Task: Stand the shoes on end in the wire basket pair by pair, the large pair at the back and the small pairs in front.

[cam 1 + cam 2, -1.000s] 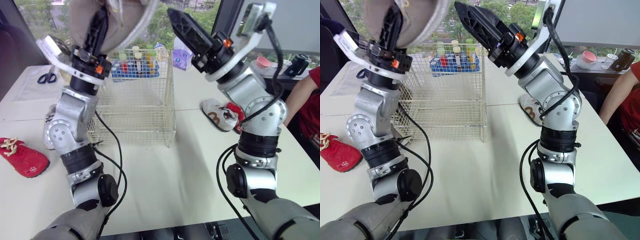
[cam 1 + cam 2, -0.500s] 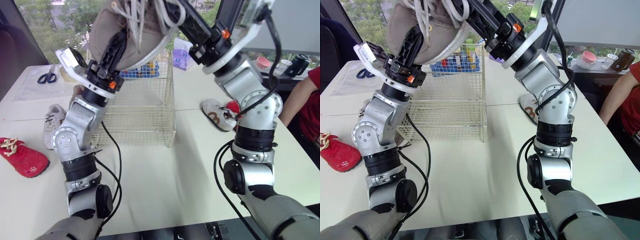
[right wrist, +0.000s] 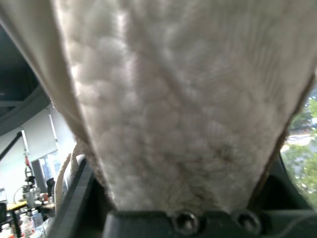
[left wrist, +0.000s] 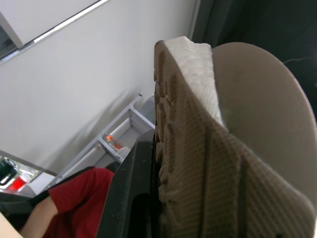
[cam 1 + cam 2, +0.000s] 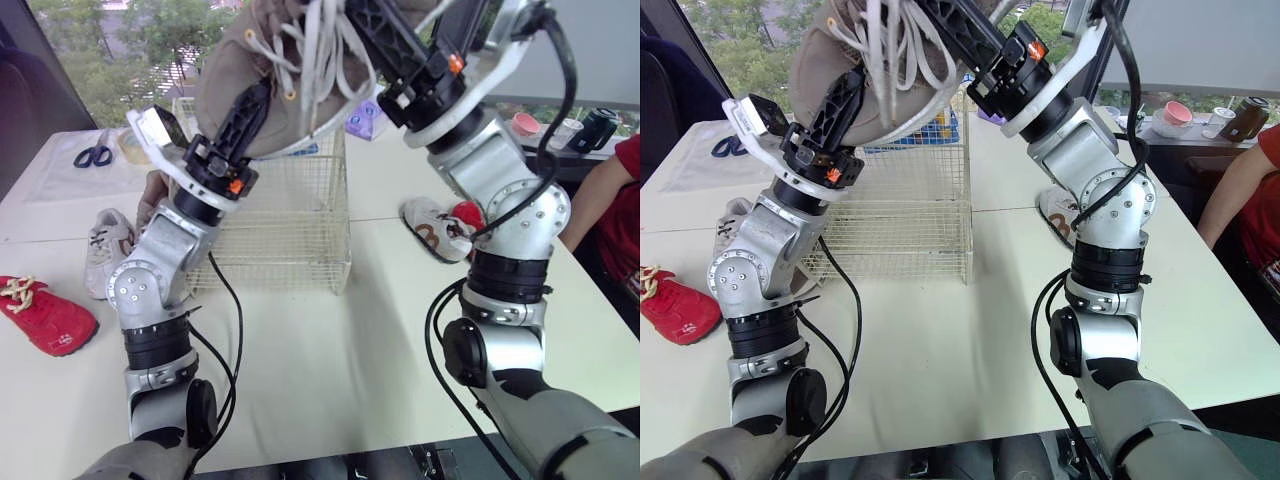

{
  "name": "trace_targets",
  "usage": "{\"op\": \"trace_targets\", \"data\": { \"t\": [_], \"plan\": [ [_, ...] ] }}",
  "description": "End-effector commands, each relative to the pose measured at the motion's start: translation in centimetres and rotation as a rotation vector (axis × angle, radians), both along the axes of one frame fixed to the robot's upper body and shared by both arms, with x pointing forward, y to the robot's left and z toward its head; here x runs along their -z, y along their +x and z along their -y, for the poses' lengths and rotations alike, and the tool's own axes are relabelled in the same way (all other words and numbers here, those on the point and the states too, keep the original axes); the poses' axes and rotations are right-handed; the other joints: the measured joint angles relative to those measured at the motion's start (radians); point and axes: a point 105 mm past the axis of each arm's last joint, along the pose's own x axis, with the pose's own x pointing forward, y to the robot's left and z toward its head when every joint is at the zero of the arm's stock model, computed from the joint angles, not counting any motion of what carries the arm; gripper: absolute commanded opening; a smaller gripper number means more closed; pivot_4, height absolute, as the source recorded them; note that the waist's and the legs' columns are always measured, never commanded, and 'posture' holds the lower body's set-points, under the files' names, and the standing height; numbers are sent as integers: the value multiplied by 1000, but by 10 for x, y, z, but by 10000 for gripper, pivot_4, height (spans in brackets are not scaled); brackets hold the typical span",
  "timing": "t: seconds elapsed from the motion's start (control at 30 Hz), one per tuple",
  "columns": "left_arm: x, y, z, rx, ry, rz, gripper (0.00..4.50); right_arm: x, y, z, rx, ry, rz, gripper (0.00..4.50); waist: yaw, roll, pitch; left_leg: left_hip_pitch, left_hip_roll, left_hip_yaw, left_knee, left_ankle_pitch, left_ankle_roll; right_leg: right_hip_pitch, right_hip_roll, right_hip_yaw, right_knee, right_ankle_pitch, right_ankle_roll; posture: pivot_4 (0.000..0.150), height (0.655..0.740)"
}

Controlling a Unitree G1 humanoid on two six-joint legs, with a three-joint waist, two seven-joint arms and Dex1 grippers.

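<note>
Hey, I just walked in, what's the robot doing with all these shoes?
The robot holds a large tan shoe in the air above the wire basket, with the left tool against its sole and the right tool at its laced top. No shoe is in the basket yet. On the table, a red shoe and a white shoe lie to the basket's left, and a white-and-brown shoe lies to its right. A person's arm shows at the far right.

tan shoe [image 5: 262, 85]: shifted from above the table's left rear to over the wire basket [image 5: 290, 235], laces now dangling | left gripper [image 5: 247, 112]: leaned inward with it | right gripper [image 5: 372, 32]: formerly apart, now clasping shoe's upper
</note>
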Motion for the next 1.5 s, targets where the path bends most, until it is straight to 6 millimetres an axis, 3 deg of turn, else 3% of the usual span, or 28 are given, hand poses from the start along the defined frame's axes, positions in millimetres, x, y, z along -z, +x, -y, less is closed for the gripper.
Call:
{"op": "trace_targets", "data": {
  "t": [0.03, 0.13, 0.3, 0.5, 0.63, 0.83, 1.03, 1.2, 1.5],
  "plan": [
    [-5, -4, -7, -42, 3, 23, 6478, -11, -24, -3, -65, -7, 90, 16764, 0, 0, 0, 0, 0, 0, 0, 0, 0, 0, 0, 0, 0, 0, 0, 1500, 7400],
    [2, 0, -8, -125, 100, 2, 21758, -11, -20, -1, -18, -28, 98, 16723, 0, 0, 0, 0, 0, 0, 0, 0, 0, 0, 0, 0, 0, 0, 0, 1500, 7400],
    [22, 1, -20, -382, 368, -23, 44355, -30, -11, 15, 162, 13, 226, 16723, -2, 0, 0, 0, 0, 0, -1, 0, 0, -1, 0, 0, -1, 0, 0, 1500, 7400],
    [30, -17, -39, -707, 675, 33, 44355, -60, 18, 29, 256, -126, 386, 16723, -3, 3, 2, -1, 0, 0, -2, -1, 0, -2, 0, 0, -2, 0, 0, 1500, 7400],
    [33, -33, -42, -797, 775, 72, 44355, -67, 38, 29, 301, -226, 492, 16723, -4, 3, 2, -1, 0, 0, -6, -1, 0, -2, 0, 0, -7, -1, -1, 1500, 7400],
    [50, -62, -34, -694, 885, 94, 44355, -45, 57, 10, 242, -444, 577, 16723, -7, 3, 2, 0, 1, 3, -16, 4, -8, -3, 1, 1, -14, 2, -2, 1500, 7400],
    [58, -75, -39, -591, 929, 71, 44355, -27, 67, 3, 216, -558, 578, 16723, -4, 5, 3, -2, 1, 3, -18, 5, -9, -6, 1, 0, -15, 1, -3, 1500, 7400],
    [62, -69, -43, -591, 922, 47, 44355, -4, 73, -13, 165, -663, 546, 16723, -6, 5, 3, -2, 0, 3, -18, 5, -9, -5, 0, 0, -15, 2, -3, 1500, 7400],
    [74, -61, -39, -611, 913, 11, 44355, 18, 91, -21, 228, -739, 441, 16723, -5, 5, 3, -2, 0, 3, -18, 5, -11, -5, 1, 0, -14, 2, -3, 1500, 7400]
  ]
}}
